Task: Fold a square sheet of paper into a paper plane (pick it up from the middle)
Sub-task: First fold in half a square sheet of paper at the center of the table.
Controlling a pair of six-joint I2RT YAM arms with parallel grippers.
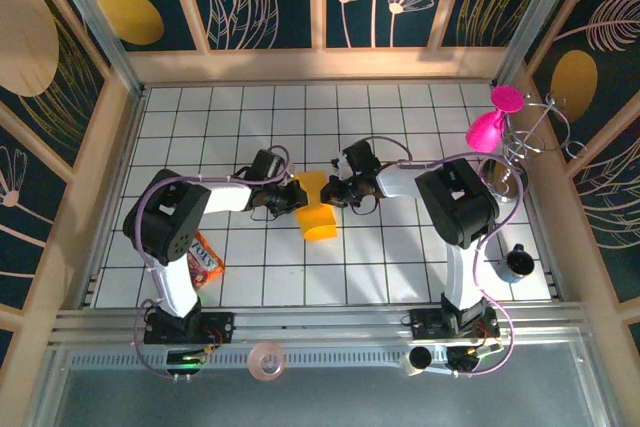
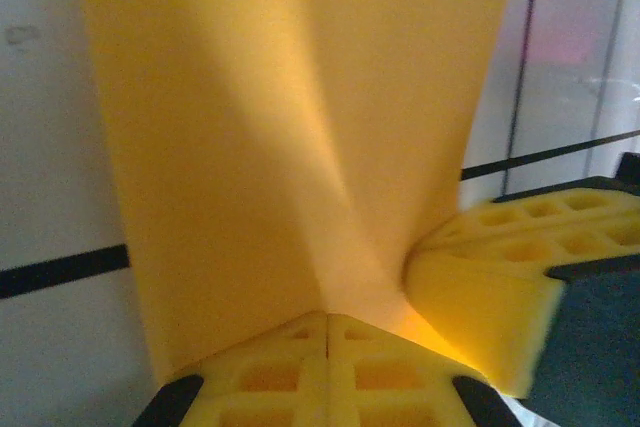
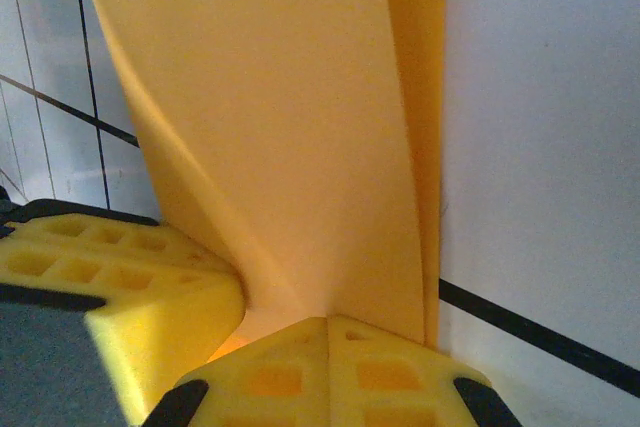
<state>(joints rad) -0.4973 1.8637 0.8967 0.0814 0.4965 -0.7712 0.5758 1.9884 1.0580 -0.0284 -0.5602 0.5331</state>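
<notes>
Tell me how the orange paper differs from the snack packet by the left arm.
The orange paper is one plain colour; the snack packet is multicoloured. The paper is pinched between the left hand and the right hand, both shut on it; the packet lies untouched on the tiles. The paper is creased and curved; the packet looks flat. Both are thin.

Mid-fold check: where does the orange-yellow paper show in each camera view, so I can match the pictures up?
Top external: the paper is at picture centre, mid-table.
Left wrist: centre, rising from the shut left fingers.
Right wrist: centre, rising from the shut right fingers.
Shared landmark: the white table with black grid lines, at left and at right in the wrist views.
</notes>
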